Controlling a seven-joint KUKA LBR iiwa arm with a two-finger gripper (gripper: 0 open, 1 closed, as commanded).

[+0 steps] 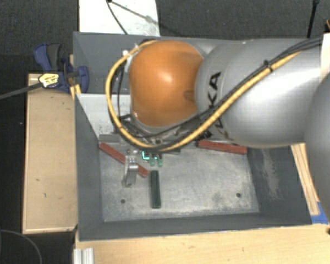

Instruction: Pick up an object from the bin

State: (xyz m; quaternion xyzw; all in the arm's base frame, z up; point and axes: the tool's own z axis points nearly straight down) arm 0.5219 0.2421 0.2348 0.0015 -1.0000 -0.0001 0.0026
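The silver arm [264, 92] reaches in from the right and covers much of the grey metal bin [91, 202]. Its orange cover [165, 84], ringed by yellow and black cables [116, 76], hangs over the back left part of the bin's floor. Under the cover sits the gripper [140, 157], low over the floor; whether it is spread or closed cannot be told, since the cover hides most of it.

Few things lie in the bin. A long reddish-brown strip [223, 147] lies flat near the back wall, partly under the arm. A second reddish-brown strip [112, 152] lies slanted just left of the gripper. A dark narrow bar [155, 190] lies lengthwise towards the front wall, its far end just below the gripper. Beside it is a small silver-grey piece [131, 175]; whether it is loose or part of the gripper is unclear. A small green bit [153, 159] shows right at the gripper.
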